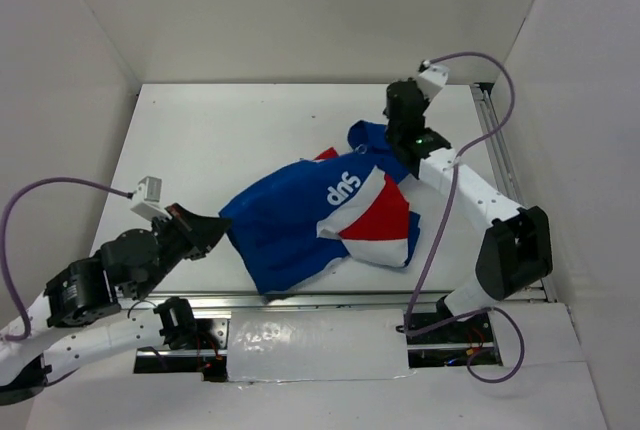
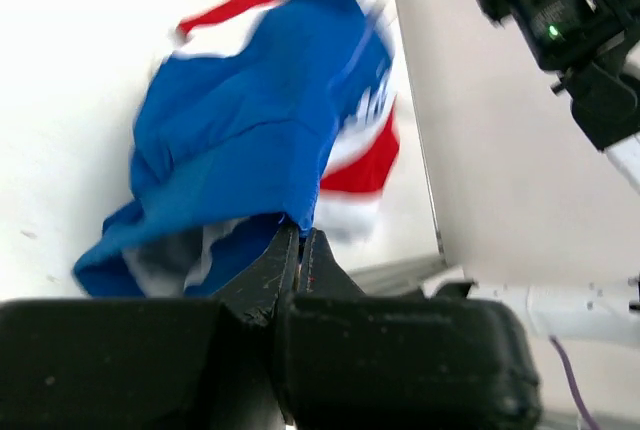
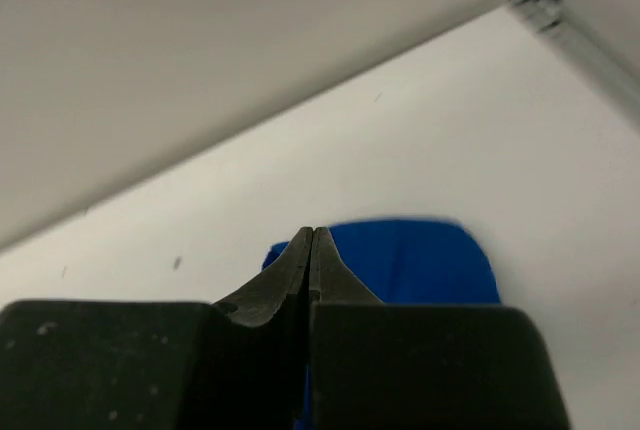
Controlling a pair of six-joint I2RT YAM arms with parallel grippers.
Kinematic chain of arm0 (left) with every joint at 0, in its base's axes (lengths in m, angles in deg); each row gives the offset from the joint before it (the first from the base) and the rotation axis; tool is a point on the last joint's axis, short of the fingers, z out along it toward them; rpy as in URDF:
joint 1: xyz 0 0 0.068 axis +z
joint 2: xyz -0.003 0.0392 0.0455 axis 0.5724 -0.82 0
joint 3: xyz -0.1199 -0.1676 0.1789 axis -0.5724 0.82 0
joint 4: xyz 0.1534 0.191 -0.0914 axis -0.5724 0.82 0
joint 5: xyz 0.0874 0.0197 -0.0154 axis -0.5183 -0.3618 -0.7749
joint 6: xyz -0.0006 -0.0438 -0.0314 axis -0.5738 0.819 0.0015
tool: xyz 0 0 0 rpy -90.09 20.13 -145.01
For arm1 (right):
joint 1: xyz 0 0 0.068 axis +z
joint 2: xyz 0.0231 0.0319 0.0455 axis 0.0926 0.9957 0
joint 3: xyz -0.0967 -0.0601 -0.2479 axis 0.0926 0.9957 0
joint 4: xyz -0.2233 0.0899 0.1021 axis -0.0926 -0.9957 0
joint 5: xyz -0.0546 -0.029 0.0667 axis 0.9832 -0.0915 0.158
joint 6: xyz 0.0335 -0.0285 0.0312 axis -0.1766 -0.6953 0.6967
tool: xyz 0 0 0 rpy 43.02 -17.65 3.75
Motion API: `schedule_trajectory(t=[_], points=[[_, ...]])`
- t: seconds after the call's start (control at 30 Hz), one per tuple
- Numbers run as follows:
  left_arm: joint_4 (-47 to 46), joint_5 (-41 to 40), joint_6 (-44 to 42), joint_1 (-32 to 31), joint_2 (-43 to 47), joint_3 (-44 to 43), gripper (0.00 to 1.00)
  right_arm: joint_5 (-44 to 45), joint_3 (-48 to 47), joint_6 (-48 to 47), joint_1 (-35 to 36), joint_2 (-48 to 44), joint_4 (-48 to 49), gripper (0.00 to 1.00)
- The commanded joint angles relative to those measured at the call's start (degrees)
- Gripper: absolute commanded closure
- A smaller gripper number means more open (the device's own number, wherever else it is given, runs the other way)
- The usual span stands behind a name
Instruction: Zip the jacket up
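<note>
We see a white worktop (image 1: 200,130) that fills most of the top view. In the middle of it lies the blue jacket (image 1: 300,225), crumpled, running from lower left to upper right. At its lower left edge the left fingers (image 2: 275,270) are pinched on the blue cloth. At its upper right end the right fingers (image 3: 290,265) are pressed together, with their tips by the cloth.

white-and-black left arm (image 1: 80,295) | white-and-black right arm (image 1: 470,186) | purple looping cables (image 1: 60,182) | white wrist camera boxes (image 1: 148,192) | black tapered fingers (image 2: 265,280) | green light (image 1: 417,138)
</note>
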Motion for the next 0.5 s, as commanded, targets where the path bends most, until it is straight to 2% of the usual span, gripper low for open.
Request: schedule_trajectory(t=[0.0,0.17,0.23,0.3,0.37,0.47], points=[[3.0,-8.8,-2.9,-0.2,-1.3,-6.2,1.00,3.2,-5.2,-5.7,-5.7,0.1,5.3,1.00],[7.3,-14.0,2.3,-0.3,-6.5,-9.5,1.00,-1.0,-7.0,-7.0,-12.3,-2.6,3.6,1.00],[6.9,-13.4,1.4,-0.3,-8.2,-10.3,1.00,-10.2,-6.6,-7.6,-13.8,-3.9,0.5,1.00],[5.7,-11.4,1.2,-0.3,-8.9,-8.4,1.00,-17.6,-4.6,-8.4,-12.1,-4.4,-2.4,1.00],[3.9,-9.9,1.8,-0.3,-10.1,-5.4,1.00,-20.4,0.0,-8.5,-7.8,-5.1,-3.6,1.00],[12.6,-5.8,12.1,-0.3,-12.9,-3.1,1.00,-29.0,4.8,-5.1,-4.6,-4.6,-3.5,0.87]])
